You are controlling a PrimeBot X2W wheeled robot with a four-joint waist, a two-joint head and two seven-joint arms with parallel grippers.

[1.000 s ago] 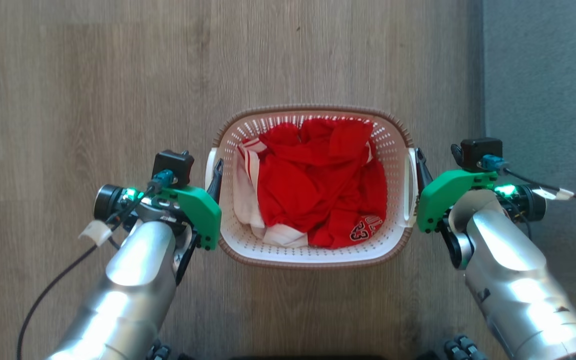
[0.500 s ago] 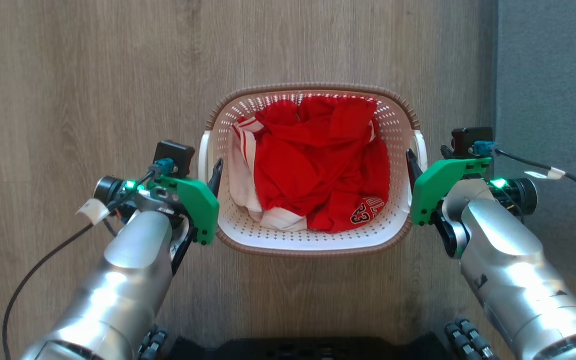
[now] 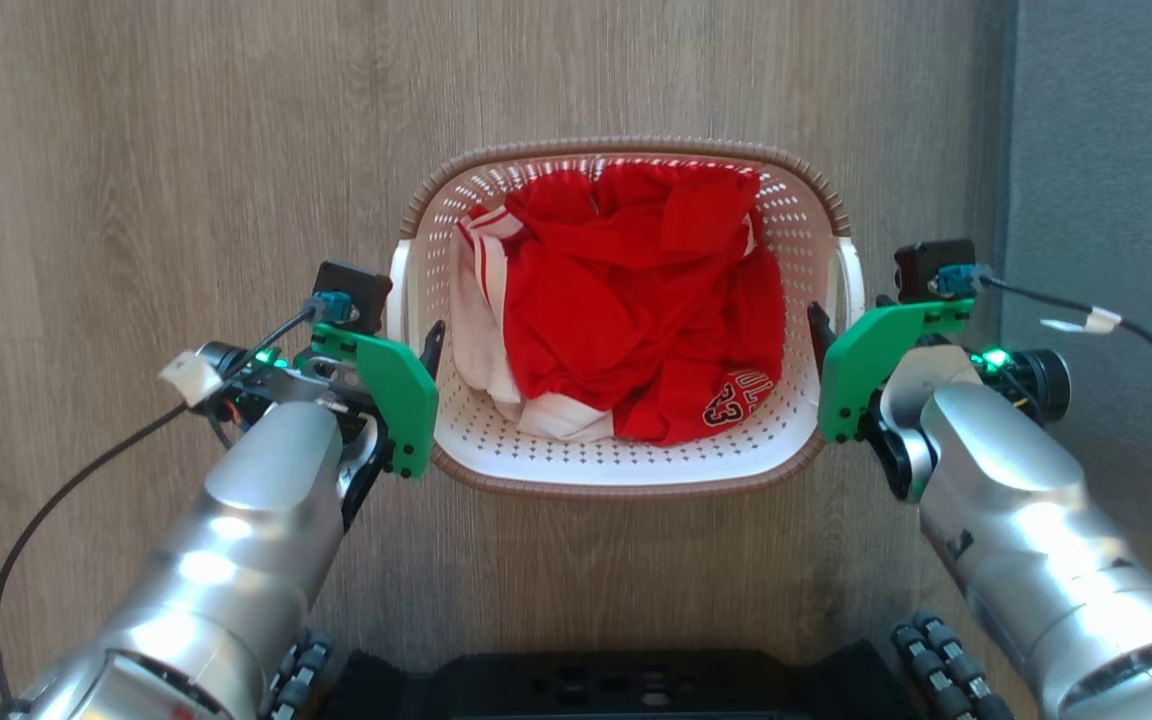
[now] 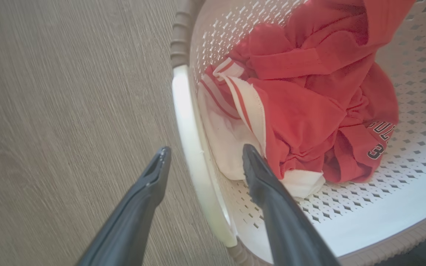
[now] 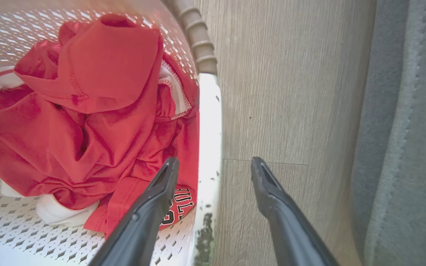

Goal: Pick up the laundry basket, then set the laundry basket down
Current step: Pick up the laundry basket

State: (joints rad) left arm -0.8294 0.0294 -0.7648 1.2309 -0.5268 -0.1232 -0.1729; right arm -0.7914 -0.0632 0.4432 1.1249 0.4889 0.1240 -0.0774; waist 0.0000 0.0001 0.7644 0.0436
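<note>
The laundry basket (image 3: 626, 487), white and perforated with a brown rim, stands on the wooden floor and holds a crumpled red and white jersey (image 3: 636, 320). My left gripper (image 3: 416, 345) is open at the near end of the basket's left white handle (image 4: 189, 122); one finger (image 4: 154, 173) is outside the handle, the other (image 4: 257, 173) inside the basket. My right gripper (image 3: 836, 325) is open the same way over the right handle (image 5: 210, 125), with one finger (image 5: 161, 188) inside and one (image 5: 268, 188) over the floor. Neither pair of fingers is closed on a handle.
A grey upholstered piece of furniture borders the wooden floor at the right, close to my right arm. My own dark base (image 3: 576, 690) lies along the bottom edge. Black cables trail from both wrists. Bare wooden floor lies left of and beyond the basket.
The head camera has shifted: the basket sits higher in the picture and my base has come into view. Both grippers stay open and now sit nearer the handles' near ends.
</note>
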